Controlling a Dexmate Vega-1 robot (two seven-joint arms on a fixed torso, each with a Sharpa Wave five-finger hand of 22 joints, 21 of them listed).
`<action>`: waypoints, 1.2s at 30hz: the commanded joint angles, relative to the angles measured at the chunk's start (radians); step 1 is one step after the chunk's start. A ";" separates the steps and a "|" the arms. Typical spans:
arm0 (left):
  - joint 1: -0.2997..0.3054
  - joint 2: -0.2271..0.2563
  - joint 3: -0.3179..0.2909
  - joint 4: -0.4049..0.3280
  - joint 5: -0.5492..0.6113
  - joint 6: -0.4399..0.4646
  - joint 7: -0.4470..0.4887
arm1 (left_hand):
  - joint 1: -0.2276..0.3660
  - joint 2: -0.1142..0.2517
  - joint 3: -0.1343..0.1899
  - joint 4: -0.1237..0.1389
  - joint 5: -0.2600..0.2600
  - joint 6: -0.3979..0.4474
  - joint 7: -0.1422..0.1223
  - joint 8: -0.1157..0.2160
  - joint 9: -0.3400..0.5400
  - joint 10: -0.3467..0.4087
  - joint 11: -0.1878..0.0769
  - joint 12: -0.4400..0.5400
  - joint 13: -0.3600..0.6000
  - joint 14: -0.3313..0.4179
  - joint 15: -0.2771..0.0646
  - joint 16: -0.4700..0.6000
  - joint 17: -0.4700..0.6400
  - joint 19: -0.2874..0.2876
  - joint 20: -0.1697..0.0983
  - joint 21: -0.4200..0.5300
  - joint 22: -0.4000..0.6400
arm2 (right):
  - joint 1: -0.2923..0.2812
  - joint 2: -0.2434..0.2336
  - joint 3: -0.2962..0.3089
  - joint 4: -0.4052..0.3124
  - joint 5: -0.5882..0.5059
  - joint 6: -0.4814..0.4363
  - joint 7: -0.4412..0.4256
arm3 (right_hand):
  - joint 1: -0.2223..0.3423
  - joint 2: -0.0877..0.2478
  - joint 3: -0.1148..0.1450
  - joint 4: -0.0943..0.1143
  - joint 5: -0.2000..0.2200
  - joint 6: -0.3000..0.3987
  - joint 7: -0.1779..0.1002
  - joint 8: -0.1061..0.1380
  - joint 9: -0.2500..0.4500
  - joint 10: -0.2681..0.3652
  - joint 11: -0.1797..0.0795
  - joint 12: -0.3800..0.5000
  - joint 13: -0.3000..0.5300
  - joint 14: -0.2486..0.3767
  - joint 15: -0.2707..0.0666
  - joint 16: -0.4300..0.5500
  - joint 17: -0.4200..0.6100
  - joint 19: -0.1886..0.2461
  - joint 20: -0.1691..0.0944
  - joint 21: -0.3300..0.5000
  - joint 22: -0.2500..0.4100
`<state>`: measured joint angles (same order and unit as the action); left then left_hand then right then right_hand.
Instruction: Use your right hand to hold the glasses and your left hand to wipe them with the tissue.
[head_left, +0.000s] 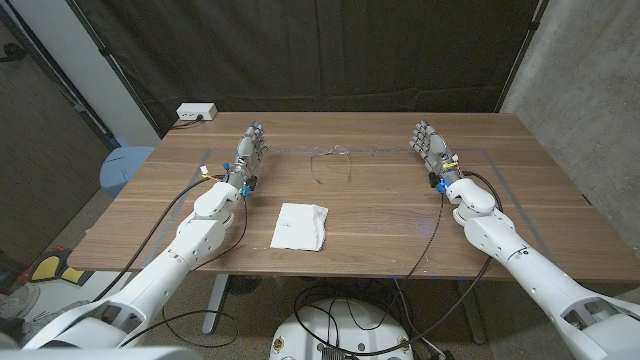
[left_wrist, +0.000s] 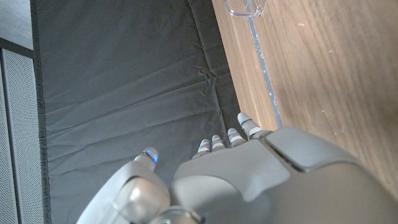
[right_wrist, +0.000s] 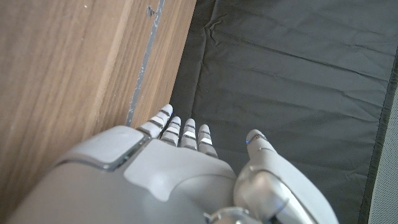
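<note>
Since neither hand holds anything, the task stands at its first step — nothing picked up, nothing wiped.

Item, near: one tissue (head_left: 299, 226), white, lying loosely folded on the table (head_left: 380, 225), close to the near edge, beside the left forearm.

Item, mid: two hands. Left hand (head_left: 251, 152) stands with fingers extended and apart, empty, well apart from the tissue. Right hand (head_left: 432, 148) likewise open and empty, fingers spread, toward the table's right side.

Item, far: one pair of glasses (head_left: 331, 160), clear-framed and faint against the wood, lying between the two hands, toward the far edge; how the arms are folded cannot be told. Part of the clear frame (left_wrist: 245, 7) also shows in the left wrist view, just beside a pale tape line on the table.

Item, beyond: one white power strip (head_left: 196, 112) at the table's far left corner; black curtain (head_left: 320, 50) behind.

Judged next: the right hand must travel inward to the glasses and close on the frame — thin, clear, low-lying, so likely awkward to pinch — while the left reaches back for the tissue.
</note>
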<state>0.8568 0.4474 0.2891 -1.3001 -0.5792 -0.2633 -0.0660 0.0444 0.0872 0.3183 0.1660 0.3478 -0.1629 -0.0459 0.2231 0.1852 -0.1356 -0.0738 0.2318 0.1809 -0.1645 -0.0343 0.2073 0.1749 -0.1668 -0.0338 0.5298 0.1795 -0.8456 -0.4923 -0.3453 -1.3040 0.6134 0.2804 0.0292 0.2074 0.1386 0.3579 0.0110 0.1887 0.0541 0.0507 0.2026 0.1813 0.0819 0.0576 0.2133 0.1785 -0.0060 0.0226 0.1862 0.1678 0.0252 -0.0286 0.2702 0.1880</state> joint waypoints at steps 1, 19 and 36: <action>0.032 -0.140 -0.179 -0.011 0.199 0.055 -0.086 | 0.039 0.076 0.033 -0.008 -0.011 0.120 0.010 0.051 0.022 0.134 0.023 0.040 0.016 0.100 -0.008 0.017 0.006 0.054 -0.003 0.014 0.004 | -0.023 0.041 0.063 -0.031 -0.107 -0.041 -0.006 | 0.037 -0.004 0.014 -0.028 -0.006 0.113 0.012 0.041 0.017 0.160 0.048 0.056 0.017 0.144 0.017 0.030 0.010 0.049 0.018 0.012 0.008; 0.038 -0.259 -0.322 -0.019 0.343 0.103 -0.205 | 0.096 0.009 0.035 -0.046 -0.049 -0.054 -0.085 -0.026 0.016 0.008 0.026 -0.027 0.014 0.003 -0.005 -0.027 0.005 -0.002 0.024 -0.036 0.005 | 0.037 -0.013 0.018 -0.087 -0.323 -0.121 0.003 | 0.113 -0.007 0.031 -0.094 -0.008 0.045 -0.021 0.009 0.010 0.079 0.043 0.011 0.014 0.084 0.032 -0.001 0.009 0.031 0.022 -0.008 0.009; 0.063 -0.289 -0.365 -0.048 0.378 0.125 -0.258 | 0.106 0.001 0.030 -0.051 -0.057 -0.024 -0.094 -0.014 0.013 0.042 0.042 -0.015 0.013 0.040 0.006 -0.013 0.005 0.014 0.057 -0.037 0.006 | 0.110 -0.059 -0.068 -0.129 -0.464 -0.138 0.022 | 0.119 -0.002 0.031 -0.099 -0.007 0.067 -0.026 0.014 0.009 0.103 0.041 0.018 0.013 0.095 0.037 0.003 0.010 0.042 0.026 -0.007 0.009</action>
<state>0.9032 0.1803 -0.0456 -1.3279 -0.2348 -0.1576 -0.2832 0.1449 0.0875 0.3451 0.1196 0.2920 -0.1749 -0.1341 0.2044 0.1950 -0.1001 -0.0319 0.2122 0.1905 -0.1288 -0.0285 0.1855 0.1767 -0.1512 0.0175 0.4953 0.1845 -0.7844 -0.5199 -0.3560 -1.4036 0.2353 0.1546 0.0410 0.3176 0.1359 0.3891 -0.0815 0.1807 0.1133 0.0265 0.2112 0.1907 0.1747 0.1014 0.2266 0.1905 0.0791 0.0556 0.1852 0.1747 0.0566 -0.0034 0.2622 0.1932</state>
